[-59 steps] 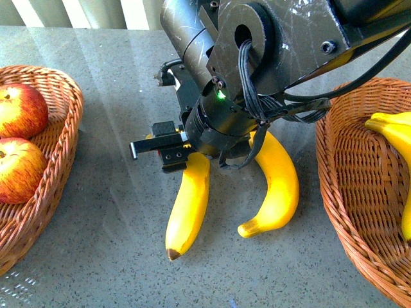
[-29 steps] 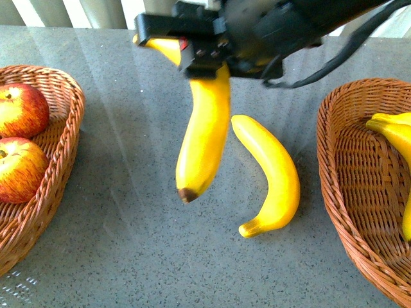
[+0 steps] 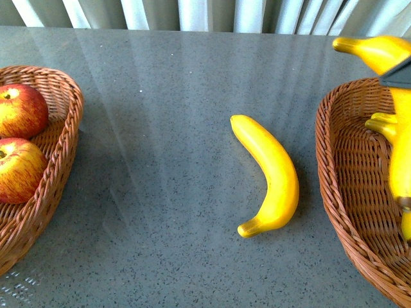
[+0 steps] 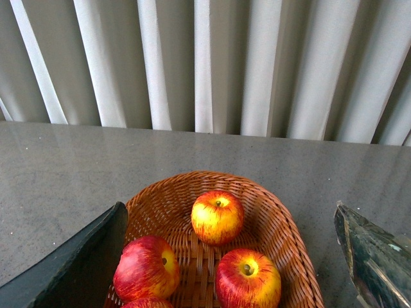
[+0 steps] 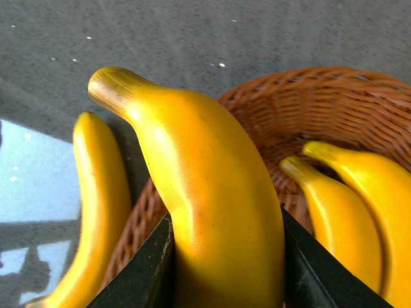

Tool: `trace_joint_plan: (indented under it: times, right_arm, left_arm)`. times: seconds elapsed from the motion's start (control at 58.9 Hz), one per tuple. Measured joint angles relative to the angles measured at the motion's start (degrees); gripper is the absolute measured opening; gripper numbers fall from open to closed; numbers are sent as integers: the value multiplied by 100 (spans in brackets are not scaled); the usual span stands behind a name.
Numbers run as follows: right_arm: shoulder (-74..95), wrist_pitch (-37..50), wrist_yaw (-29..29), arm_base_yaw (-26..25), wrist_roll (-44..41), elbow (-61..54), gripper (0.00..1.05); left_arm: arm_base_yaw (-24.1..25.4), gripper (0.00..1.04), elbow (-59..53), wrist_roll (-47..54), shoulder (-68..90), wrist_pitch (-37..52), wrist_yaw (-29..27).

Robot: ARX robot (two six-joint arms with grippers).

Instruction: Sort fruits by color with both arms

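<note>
The right gripper (image 5: 228, 276) is clamped on a banana (image 5: 212, 186) above the wicker basket (image 3: 340, 192); the left gripper (image 4: 228, 221), jaws apart and empty, hangs over the apples (image 4: 218, 217). Released here, the fruit could strike the rim and tumble onto the tabletop (image 3: 160, 160), though how far inside it hangs is unclear at the frame's edge.

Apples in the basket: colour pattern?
The apples are red streaked with yellow, clearest in the left wrist view.
</note>
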Motion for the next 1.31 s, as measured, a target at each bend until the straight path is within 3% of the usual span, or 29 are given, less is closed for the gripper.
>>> trace_joint_plan:
  times: [0.357,0.696,0.781,0.9,1.308]
  right_arm:
    - [341,153,144,-483,-595,-297,34]
    - [420,160,483,-227,-645,-289,86]
    - [330,107,577,-17,-505,-289,97]
    - [90,-42,647,431,-160,-267,95]
    - [-212,-398,1777,2612,1779,-68,96]
  left_arm:
    - [0,96,0,0,0,0,0]
    - [0,96,0,0,0,0,0]
    - [0,96,0,0,0,0,0]
    - [0,96,0,0,0,0,0]
    - [0,96,0,0,0,0,0]
